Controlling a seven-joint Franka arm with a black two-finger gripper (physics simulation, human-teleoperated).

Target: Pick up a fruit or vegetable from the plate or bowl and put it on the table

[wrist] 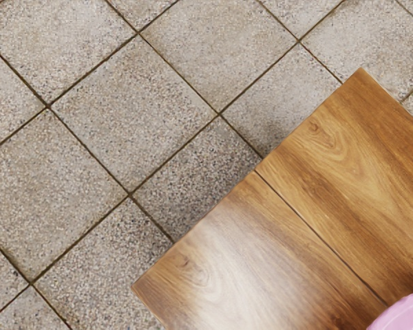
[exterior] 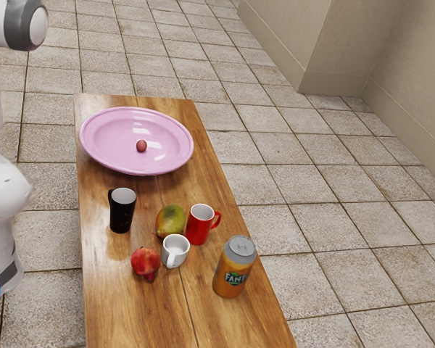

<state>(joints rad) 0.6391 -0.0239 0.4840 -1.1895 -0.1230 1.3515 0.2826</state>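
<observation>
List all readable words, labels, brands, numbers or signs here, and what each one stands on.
"FANTA", its last letter partly cut off at the curve: on the orange soda can with a silver top.
Too small to read: the finer print on that can, and the pale specks on the tall black mug.

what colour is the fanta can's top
Silvery grey, above the orange body of the Fanta can; it shows best in the exterior view.
</observation>
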